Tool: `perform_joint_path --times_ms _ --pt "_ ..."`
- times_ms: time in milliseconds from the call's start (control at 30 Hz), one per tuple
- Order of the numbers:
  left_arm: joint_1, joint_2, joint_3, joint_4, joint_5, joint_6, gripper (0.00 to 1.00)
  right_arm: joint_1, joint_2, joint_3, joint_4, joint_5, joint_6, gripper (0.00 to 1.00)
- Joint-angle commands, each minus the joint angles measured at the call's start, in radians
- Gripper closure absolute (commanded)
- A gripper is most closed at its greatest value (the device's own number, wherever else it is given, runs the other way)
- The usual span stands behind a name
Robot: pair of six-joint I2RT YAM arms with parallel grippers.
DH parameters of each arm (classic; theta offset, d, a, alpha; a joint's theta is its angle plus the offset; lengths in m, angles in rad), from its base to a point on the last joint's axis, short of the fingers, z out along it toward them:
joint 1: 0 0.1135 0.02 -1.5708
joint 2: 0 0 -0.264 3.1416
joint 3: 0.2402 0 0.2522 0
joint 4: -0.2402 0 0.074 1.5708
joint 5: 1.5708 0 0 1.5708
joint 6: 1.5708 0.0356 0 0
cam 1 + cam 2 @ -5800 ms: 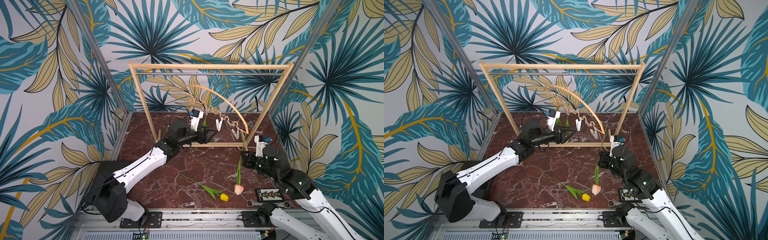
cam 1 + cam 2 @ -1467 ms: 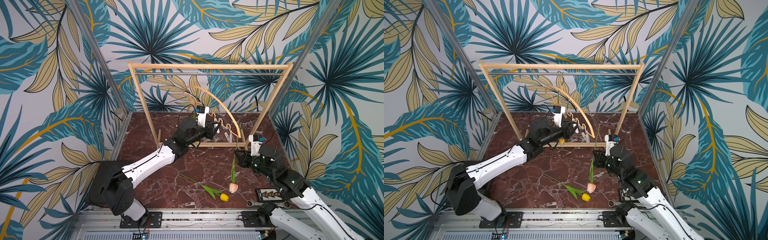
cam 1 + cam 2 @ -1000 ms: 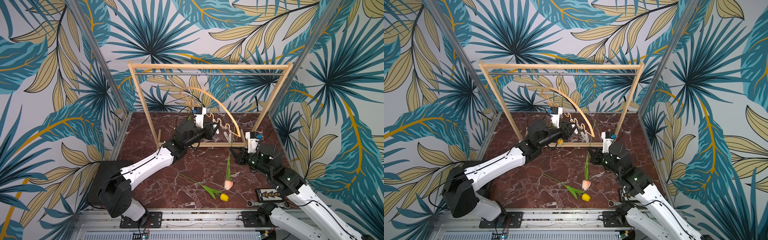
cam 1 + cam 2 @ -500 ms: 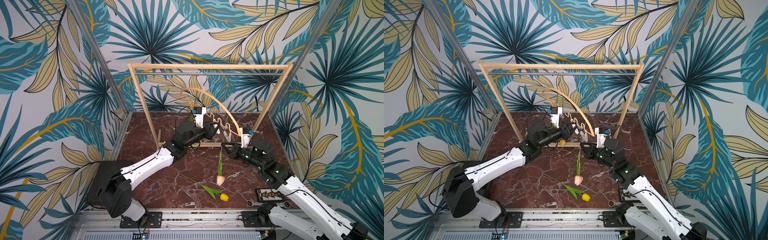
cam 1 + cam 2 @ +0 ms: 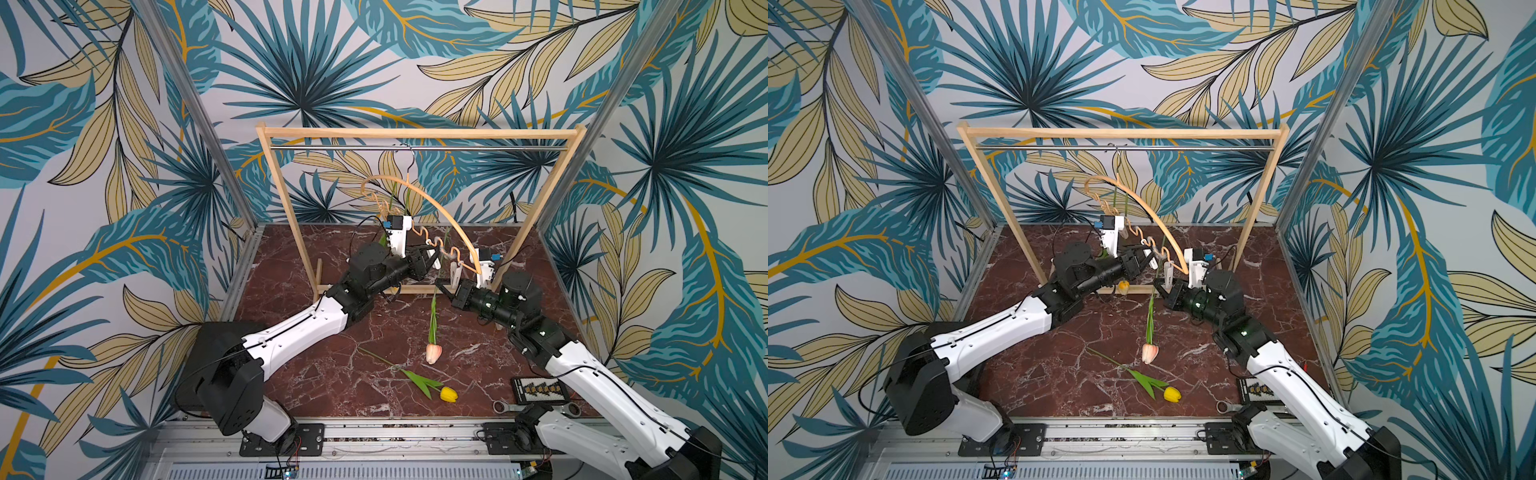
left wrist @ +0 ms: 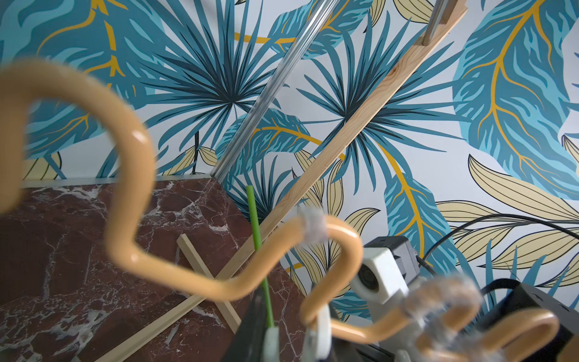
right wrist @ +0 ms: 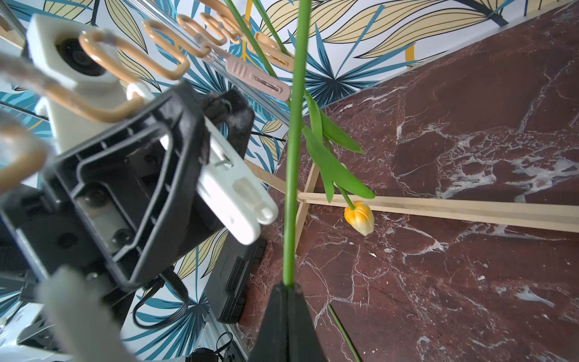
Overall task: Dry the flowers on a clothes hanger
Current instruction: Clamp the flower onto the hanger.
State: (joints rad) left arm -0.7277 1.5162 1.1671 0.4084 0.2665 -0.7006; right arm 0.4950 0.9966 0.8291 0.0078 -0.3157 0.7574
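Marble table (image 5: 282, 266) below, leafy walls (image 5: 311, 62) around; my right gripper (image 7: 288, 286) is clamping the pink tulip (image 7: 294, 156), my left gripper (image 7: 213, 131) a clip (image 7: 238, 200), plainest from the right wrist.

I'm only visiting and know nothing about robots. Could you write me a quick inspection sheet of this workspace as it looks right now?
Surface: red marble tabletop; no spills seen.
Job's things: clothes hanger hooked on the wooden rack; orange-yellow tulip hangs head down from it; pink tulip hangs head down from the right gripper; yellow tulip lies on the tabletop.
Clutter: black bit case and wrench near the front edge.
Grippers: left gripper shut on the hanger's white clip; right gripper shut on the pink tulip's stem.
Cables: black cable by the wrist camera; nothing snagged seen.
Surroundings: leaf-print walls.
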Motion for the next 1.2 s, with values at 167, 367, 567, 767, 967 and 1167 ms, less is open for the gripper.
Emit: perform_joint_path --times_ms 167,367,567,767,967,1167 --pt "-0.002 -0.027 -0.037 0.026 0.001 -0.011 0.80 -0.005 0.017 0.041 0.048 -0.040 0.003 1.00" --pt "-0.002 -0.025 -0.035 0.017 -0.004 -0.005 0.81 -0.005 0.013 0.040 0.070 -0.025 0.003 1.00" --pt "-0.001 -0.020 -0.034 0.012 -0.001 -0.004 0.82 -0.006 0.029 0.045 0.082 -0.031 -0.014 1.00" --pt "0.001 -0.014 -0.030 0.004 0.000 0.000 0.83 -0.004 0.043 0.060 0.077 -0.046 -0.044 1.00" --pt "0.000 -0.011 -0.030 0.000 0.000 0.001 0.86 -0.004 0.041 0.072 0.060 -0.038 -0.075 1.00" --pt "0.001 -0.008 -0.030 -0.006 -0.002 0.002 0.88 -0.004 0.043 0.078 0.046 -0.037 -0.088 1.00"
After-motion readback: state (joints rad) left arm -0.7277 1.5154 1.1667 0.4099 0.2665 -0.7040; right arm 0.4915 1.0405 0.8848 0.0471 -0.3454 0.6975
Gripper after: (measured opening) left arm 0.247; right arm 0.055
